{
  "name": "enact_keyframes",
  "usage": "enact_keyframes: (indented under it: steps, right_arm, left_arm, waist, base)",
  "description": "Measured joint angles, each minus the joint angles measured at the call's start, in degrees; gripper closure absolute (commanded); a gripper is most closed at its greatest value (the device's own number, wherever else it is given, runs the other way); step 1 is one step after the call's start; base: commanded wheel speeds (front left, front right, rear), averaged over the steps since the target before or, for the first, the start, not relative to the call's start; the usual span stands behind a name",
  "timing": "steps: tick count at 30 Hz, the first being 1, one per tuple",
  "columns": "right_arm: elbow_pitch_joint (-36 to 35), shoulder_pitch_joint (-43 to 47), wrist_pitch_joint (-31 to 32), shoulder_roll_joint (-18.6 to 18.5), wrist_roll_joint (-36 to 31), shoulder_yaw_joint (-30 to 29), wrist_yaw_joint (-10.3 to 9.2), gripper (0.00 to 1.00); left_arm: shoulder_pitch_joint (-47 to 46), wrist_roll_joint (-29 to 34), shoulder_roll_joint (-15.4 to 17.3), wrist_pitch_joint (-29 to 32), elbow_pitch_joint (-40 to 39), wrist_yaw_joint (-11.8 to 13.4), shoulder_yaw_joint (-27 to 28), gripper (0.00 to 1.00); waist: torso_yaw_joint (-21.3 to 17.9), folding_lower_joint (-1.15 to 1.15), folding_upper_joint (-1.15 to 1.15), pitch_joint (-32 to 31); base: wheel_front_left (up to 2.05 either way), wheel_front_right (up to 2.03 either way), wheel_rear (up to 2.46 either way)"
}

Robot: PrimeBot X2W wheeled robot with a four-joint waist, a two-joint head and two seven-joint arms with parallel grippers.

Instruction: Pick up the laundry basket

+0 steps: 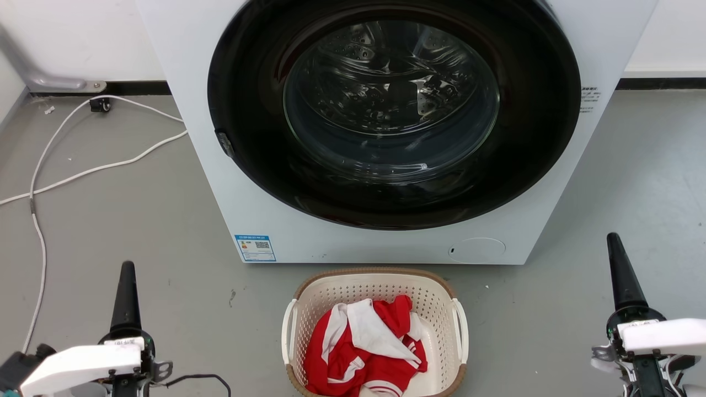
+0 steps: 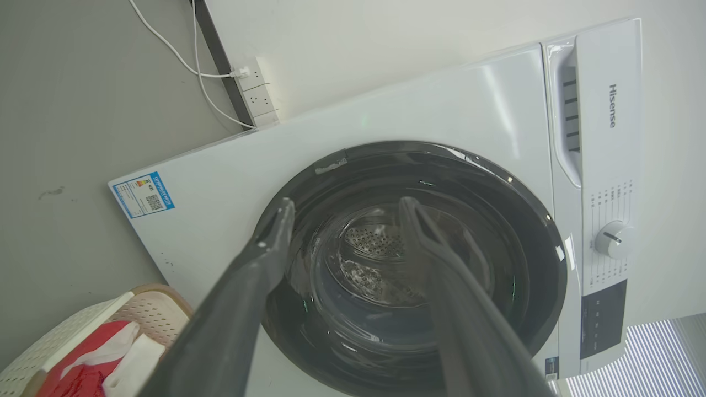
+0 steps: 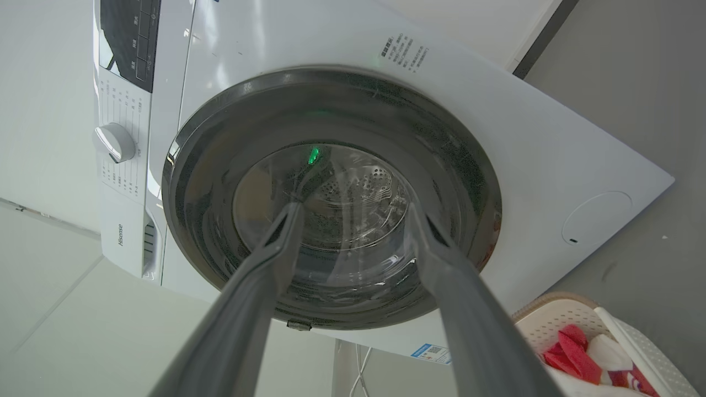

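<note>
Two hands to log first: find left hand (image 1: 127,270) low at the left of the head view and right hand (image 1: 613,242) low at the right, each with its dark fingers (image 2: 259,264) parted and gripping nothing; confirm by the plain gap between fingers in both wrist views. Locate laundry basket (image 1: 331,296) on the floor (image 1: 138,231), just in front of the washing machine (image 1: 309,231), centred between the hands and well apart from both. Note red and white garment (image 1: 364,347) bunched inside, below the brown rim (image 1: 375,271). Read the wide, even stance as set-up for a two-sided lift, with one white side handle (image 1: 287,331) turned toward each hand. Take the parted fingers as readiness to close on a handle or the rim. Judge the task as not yet begun: no contact with the basket. Expect the next move to call for lowering and drawing both hands inward at matched height; otherwise risk a tilted basket and spilled cloth.
</note>
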Motion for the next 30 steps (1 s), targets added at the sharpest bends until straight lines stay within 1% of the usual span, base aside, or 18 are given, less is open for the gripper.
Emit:
enact_keyframes:
  steps: [2, 6, 10, 16, 21, 24, 27, 30]
  right_arm:
    - [-1.4, -0.1, -0.5, 0.0, -3.5, 0.0, 0.00, 0.00]
    - [-3.9, -0.4, -1.3, 0.0, -10.4, 0.4, 0.00, 0.00]
    - [-6.2, -0.6, -2.0, 0.0, -17.3, 1.5, 0.00, 0.00]
    - [-8.4, -0.6, -3.2, 0.0, -25.7, 3.1, 0.00, 0.00]
    - [-9.2, -0.4, -4.0, 0.0, -30.9, 4.7, 0.00, 0.00]
    - [-9.4, 0.0, -4.5, 0.0, -33.8, 4.8, 0.00, 0.00]
    - [-9.5, 0.2, -5.0, 0.0, -36.6, 4.7, 0.00, 0.00]
    - [-9.6, 0.3, -5.5, 0.0, -39.0, 4.5, 0.00, 0.00]
  left_arm:
    - [0.0, 2.9, 0.0, -0.3, -1.7, 0.1, 0.0, 0.00]
    - [0.0, 8.8, 0.0, -1.2, -6.1, 1.3, -0.9, 0.00]
    - [0.3, 13.5, 0.0, -2.0, -8.9, 1.5, -4.0, 0.00]
    - [1.3, 21.9, 0.0, -3.0, -12.2, 2.0, -6.6, 0.00]
    - [1.8, 29.0, 0.0, -4.0, -14.1, 2.0, -9.2, 0.00]
    - [2.2, 33.4, 0.0, -4.4, -15.0, 2.5, -10.4, 0.00]
    - [2.4, 37.7, 0.0, -4.9, -15.7, 3.2, -11.7, 0.00]
    - [2.5, 41.8, 0.1, -5.4, -16.6, 4.5, -12.9, 0.00]
  waist:
    - [0.0, 0.00, 0.00, 0.1]
    - [0.0, 0.00, 0.00, 0.3]
    - [0.0, 0.00, 0.00, 0.4]
    - [-0.1, 0.00, 0.00, 0.5]
    - [-0.2, 0.00, 0.00, 0.5]
    - [-0.3, 0.00, 0.00, 0.6]
    - [-0.5, 0.00, 0.00, 0.7]
    - [-0.6, 0.00, 0.00, 0.8]
  base:
    - [0.00, 0.00, 0.00]
    - [0.00, 0.00, 0.00]
    - [0.00, 0.00, 0.00]
    - [0.00, 0.00, 0.00]
    - [0.00, 0.00, 0.00]
    - [0.00, 0.00, 0.00]
    - [0.00, 0.00, 0.00]
    - [0.00, 0.00, 0.00]
